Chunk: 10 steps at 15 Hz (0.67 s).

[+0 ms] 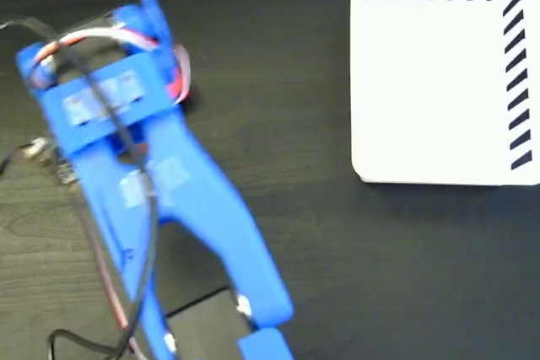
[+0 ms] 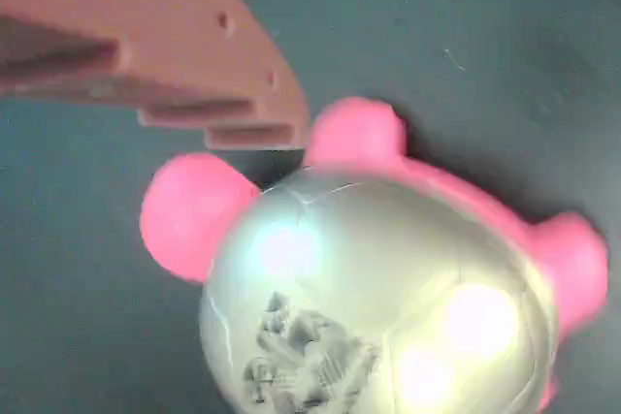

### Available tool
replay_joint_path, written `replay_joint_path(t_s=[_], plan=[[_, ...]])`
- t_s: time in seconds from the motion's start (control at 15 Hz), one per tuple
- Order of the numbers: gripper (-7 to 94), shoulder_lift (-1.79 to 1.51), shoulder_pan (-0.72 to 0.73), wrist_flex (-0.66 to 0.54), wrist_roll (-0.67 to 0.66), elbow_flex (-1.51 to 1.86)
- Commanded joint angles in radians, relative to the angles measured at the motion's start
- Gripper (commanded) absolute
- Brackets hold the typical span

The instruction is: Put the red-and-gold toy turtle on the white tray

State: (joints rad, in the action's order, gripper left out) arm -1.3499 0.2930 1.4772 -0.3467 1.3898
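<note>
My fixed view: arm (image 1: 160, 183) bright blue, red, white and black wires over its top at 10 o'clock. Table (image 1: 321, 233) dark, near-black wood grain. White tray (image 1: 439, 82) at 2 o'clock, plain white, black diagonal stripes along top and right edges. My wrist view: turtle (image 2: 378, 288) shell shiny pale gold, black-and-white code sticker at 7 o'clock, head and feet pink-red. Gripper finger (image 2: 146, 46) at 10 o'clock dull coral.

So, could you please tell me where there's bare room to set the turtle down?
The large white square tray is bare inside its black-striped edges. The dark tabletop between tray and blue arm is also free. It's crowded around the arm, its cables, and the gold-shelled turtle.
</note>
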Motion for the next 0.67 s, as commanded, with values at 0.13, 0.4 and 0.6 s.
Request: replay_joint_path(t_s=[0.13, 0.4, 0.6], plan=[[56, -0.052, 0.023, 0.011, 0.152, -0.012], [65, -0.043, 0.028, 0.094, 0.181, -0.095], [68, -0.037, 0.023, 0.15, 0.198, -0.166]])
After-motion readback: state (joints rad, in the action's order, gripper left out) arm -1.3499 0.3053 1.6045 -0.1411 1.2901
